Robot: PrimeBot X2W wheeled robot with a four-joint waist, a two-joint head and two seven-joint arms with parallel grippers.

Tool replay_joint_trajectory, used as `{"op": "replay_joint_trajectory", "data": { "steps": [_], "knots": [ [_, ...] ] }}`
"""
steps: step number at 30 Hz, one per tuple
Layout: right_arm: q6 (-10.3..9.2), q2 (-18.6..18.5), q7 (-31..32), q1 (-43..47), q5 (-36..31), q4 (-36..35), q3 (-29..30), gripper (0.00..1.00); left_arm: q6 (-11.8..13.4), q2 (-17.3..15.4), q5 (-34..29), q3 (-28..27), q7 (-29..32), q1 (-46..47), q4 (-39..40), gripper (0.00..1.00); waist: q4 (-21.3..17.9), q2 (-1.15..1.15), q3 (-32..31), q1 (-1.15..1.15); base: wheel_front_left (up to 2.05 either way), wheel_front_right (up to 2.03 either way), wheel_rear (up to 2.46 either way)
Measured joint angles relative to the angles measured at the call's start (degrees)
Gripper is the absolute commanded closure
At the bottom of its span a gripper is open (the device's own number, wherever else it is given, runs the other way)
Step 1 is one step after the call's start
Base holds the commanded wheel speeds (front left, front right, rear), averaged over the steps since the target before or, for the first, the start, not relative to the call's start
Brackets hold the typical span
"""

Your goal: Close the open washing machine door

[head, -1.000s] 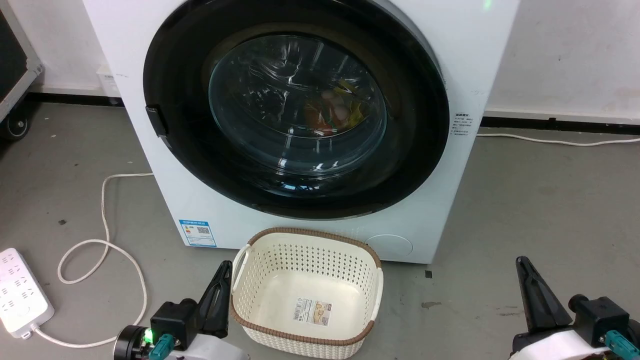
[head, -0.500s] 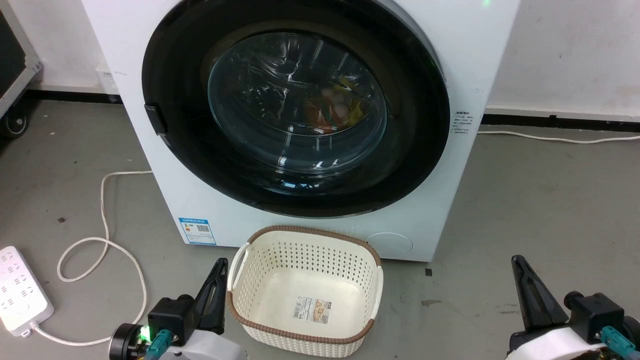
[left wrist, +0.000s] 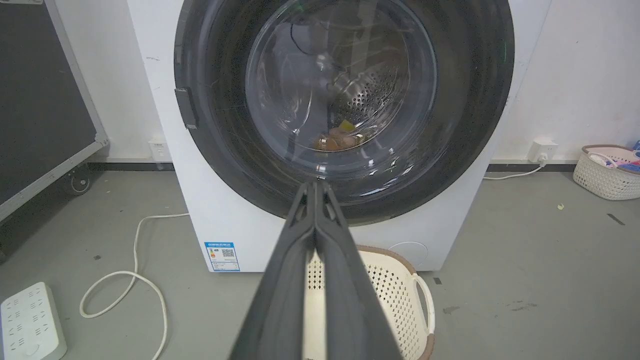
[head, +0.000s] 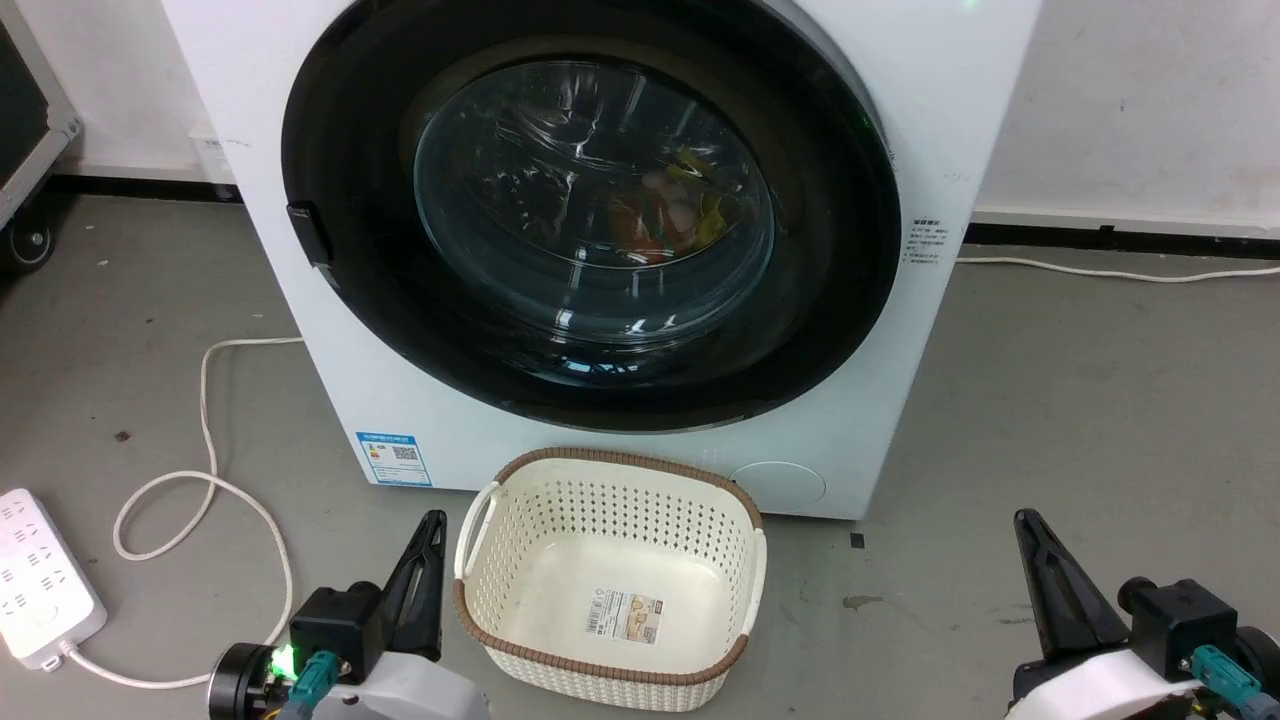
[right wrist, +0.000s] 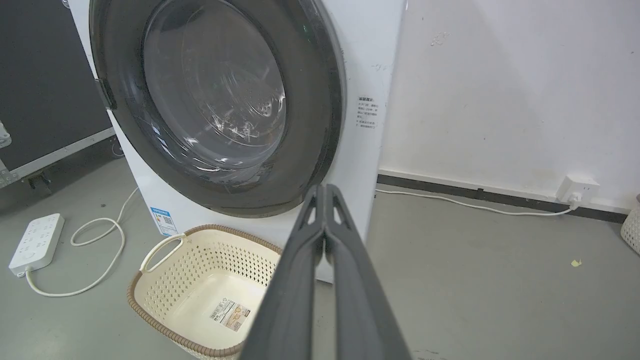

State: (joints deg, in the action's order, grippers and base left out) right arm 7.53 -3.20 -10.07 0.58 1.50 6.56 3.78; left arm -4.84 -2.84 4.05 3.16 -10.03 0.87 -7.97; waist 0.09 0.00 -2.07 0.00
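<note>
The washing machine door (head: 594, 200), round and black-framed with a bulging glass window, lies flat against the white machine front, its latch handle (head: 308, 232) on the left edge. Coloured laundry shows through the glass. The same door (left wrist: 345, 90) faces the left wrist view, and the door (right wrist: 215, 100) is seen at an angle in the right wrist view. My left gripper (head: 432, 520) is shut and holds nothing, low at the left beside the basket. My right gripper (head: 1022, 518) is shut and holds nothing, low at the right. Both gripper tips, left (left wrist: 315, 184) and right (right wrist: 324, 187), are well short of the door.
A cream perforated basket (head: 600, 505), nothing in it, stands on the floor right before the machine, between my grippers. A white power strip (head: 40, 580) and its looping cable (head: 210, 420) lie at the left. A second basket (left wrist: 605, 175) stands by the wall at the far right.
The whole head picture has slid slightly upward, so the camera moved. The door stays flat against the machine and both grippers stay shut.
</note>
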Motion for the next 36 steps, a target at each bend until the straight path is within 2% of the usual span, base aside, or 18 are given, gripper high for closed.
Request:
{"op": "replay_joint_trajectory", "data": {
  "steps": [36],
  "knots": [
    [0.0, 0.0, 4.23, -0.01, -0.54, -2.66, -1.53, 1.0, 1.78, 0.0, -1.53, -1.21, 4.21, -0.01, 3.18, 1.0, -0.04, 0.0, 0.87, 0.0, 0.0, 0.0, 0.0]
  ]
}}
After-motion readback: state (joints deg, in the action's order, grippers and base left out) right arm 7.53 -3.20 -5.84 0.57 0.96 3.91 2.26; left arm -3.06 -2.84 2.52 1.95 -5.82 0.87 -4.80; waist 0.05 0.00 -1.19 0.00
